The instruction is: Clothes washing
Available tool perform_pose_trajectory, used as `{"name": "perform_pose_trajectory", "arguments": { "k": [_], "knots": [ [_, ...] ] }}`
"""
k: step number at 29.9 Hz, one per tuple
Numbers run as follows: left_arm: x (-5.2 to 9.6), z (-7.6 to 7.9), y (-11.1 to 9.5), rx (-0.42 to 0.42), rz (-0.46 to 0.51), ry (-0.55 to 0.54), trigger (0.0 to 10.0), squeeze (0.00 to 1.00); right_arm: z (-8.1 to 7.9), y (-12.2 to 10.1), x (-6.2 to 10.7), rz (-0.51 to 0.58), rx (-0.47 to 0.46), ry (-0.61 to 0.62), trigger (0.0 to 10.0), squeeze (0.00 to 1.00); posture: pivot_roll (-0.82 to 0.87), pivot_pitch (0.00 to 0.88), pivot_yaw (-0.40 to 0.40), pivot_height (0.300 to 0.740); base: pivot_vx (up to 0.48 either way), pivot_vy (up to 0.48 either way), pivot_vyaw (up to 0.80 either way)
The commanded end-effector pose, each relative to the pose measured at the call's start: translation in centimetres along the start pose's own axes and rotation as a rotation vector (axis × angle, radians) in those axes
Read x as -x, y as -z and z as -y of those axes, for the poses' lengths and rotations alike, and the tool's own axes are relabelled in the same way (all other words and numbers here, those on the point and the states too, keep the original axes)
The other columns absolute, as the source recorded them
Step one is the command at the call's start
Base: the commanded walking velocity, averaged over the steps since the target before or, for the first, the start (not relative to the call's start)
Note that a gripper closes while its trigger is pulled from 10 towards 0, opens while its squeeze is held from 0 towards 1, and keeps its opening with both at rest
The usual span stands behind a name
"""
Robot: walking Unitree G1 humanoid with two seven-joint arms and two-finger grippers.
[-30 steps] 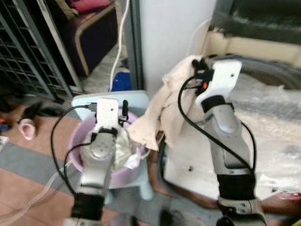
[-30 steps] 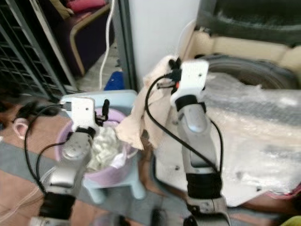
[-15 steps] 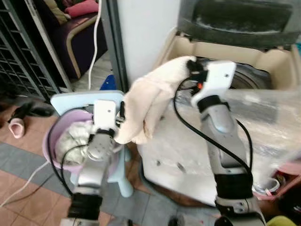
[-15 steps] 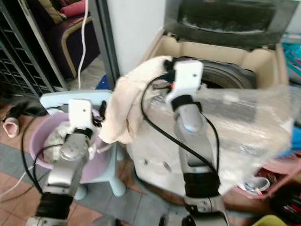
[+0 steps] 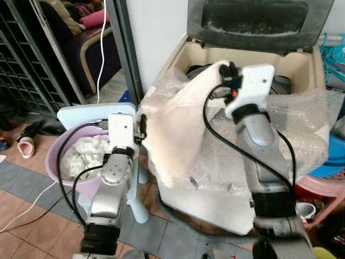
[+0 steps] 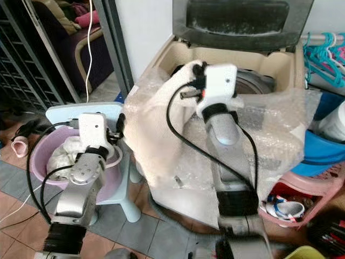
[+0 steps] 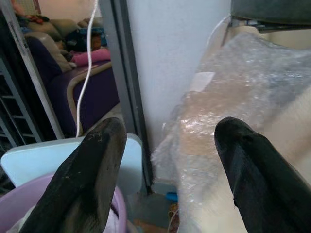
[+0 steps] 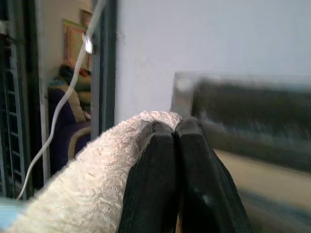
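My right gripper [image 5: 225, 71] is shut on a cream towel [image 5: 180, 127], held up at the front rim of the open top-loading washing machine [image 5: 302, 67]. The towel hangs down over the machine's bubble-wrapped front [image 5: 304, 116]. In the right wrist view the fingers [image 8: 154, 160] pinch the towel's [image 8: 92, 184] fold, with the raised dark lid [image 8: 252, 111] behind. My left gripper [image 5: 141, 125] stands open, with nothing between its fingers [image 7: 92, 170], at the right rim of a purple basin [image 5: 58, 174]. The basin holds pale crumpled clothes [image 5: 85, 152] and sits on a light blue stool [image 5: 81, 112].
The machine's lid [image 5: 259, 21] stands open at the back. A blue tub [image 6: 323, 145], a pink basket [image 6: 318, 186] and teal hangers [image 6: 326, 51] crowd the right. A metal grille [image 5: 24, 70], a sofa [image 5: 81, 48], a hanging white cable [image 5: 102, 48] and slippers [image 5: 27, 147] are on the left.
The view has swung right toward the machine. My right gripper still holds the towel at the machine's rim. My left gripper stays by the basin.
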State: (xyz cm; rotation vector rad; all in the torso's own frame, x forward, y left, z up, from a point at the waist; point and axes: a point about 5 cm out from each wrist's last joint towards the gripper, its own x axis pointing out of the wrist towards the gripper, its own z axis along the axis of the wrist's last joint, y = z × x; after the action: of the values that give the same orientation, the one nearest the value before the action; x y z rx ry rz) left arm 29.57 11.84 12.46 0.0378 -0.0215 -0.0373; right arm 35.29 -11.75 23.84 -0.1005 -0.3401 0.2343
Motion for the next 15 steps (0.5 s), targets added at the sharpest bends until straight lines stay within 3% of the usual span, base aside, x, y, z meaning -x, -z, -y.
{"name": "perform_pose_trajectory", "arguments": {
  "k": [1,3,4,6,8,10,11,12,15],
  "knots": [
    [-0.2,0.1,-0.3,0.001,0.014,0.013,10.0,0.0,1.0,-2.6,-2.6,0.09,0.022,-0.019,10.0,0.0,-0.07,0.0,0.071,0.74,0.0,0.0,0.0],
    [-0.4,0.3,-0.5,0.004,0.019,0.017,10.0,0.0,2.1,-5.0,-5.3,0.127,0.095,-0.043,10.0,0.0,-0.07,0.0,0.064,0.74,0.0,0.0,0.0],
    [-0.4,0.3,-0.5,0.004,0.019,0.017,10.0,0.0,2.1,-5.0,-5.3,0.127,0.095,-0.043,10.0,0.0,-0.07,0.0,0.064,0.74,0.0,0.0,0.0],
    [-0.6,0.5,-0.6,0.01,0.029,0.016,10.0,0.0,3.1,-8.8,-7.8,0.187,0.167,-0.033,10.0,0.0,-0.08,0.0,0.053,0.74,0.0,0.0,0.0],
    [-0.7,0.6,-0.7,0.016,0.034,0.013,10.0,0.0,3.9,-12.7,-9.0,0.262,0.191,0.006,10.0,0.0,-0.07,0.0,0.042,0.74,0.0,0.0,0.0],
    [-0.4,0.6,-0.6,0.022,0.037,0.006,10.0,0.0,4.6,-16.0,-9.4,0.349,0.21,0.055,10.0,0.0,-0.07,0.0,0.026,0.74,0.127,0.0,0.0],
    [-0.4,0.6,-0.6,0.022,0.037,0.006,10.0,0.0,4.6,-16.0,-9.4,0.349,0.21,0.055,10.0,0.0,-0.07,0.0,0.026,0.74,0.255,0.0,0.0],
    [-0.2,0.7,-0.5,0.028,0.034,-0.001,10.0,0.0,5.2,-18.2,-9.5,0.409,0.202,0.09,10.0,0.0,-0.06,0.0,0.016,0.74,0.259,0.0,0.0],
    [0.0,0.7,-0.3,0.035,0.029,-0.013,10.0,0.0,5.7,-19.3,-9.4,0.455,0.201,0.121,10.0,0.0,-0.06,0.0,0.006,0.74,0.259,0.0,0.0]
  ]
}}
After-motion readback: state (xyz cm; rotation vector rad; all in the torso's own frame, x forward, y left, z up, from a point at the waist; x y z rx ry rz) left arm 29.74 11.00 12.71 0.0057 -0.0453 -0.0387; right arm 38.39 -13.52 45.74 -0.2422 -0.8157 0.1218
